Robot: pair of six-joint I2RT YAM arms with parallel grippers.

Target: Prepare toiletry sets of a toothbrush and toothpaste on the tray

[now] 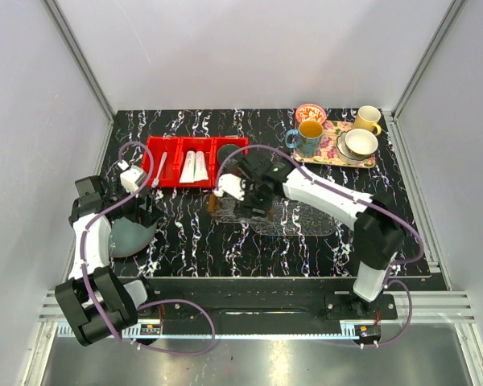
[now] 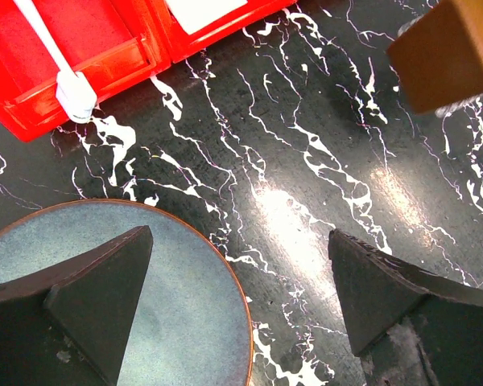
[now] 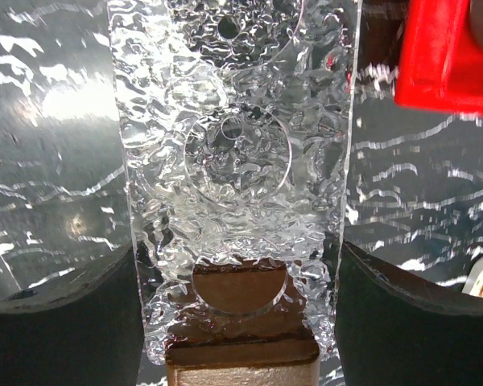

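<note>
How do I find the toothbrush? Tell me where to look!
Find the red bin at the back left of the black marbled table. The toothbrush lies in its leftmost compartment. It is one thin pale stick, unlike the two flat white toothpaste tubes in the next compartment.

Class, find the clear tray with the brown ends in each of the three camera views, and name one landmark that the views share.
Top external: the tray lies mid-table, near the picture's centre.
Left wrist: the tray shows only one brown end, in the upper right corner.
Right wrist: the tray fills the centre, with a brown end at the bottom edge.
Shared landmark: the red bin.
</note>
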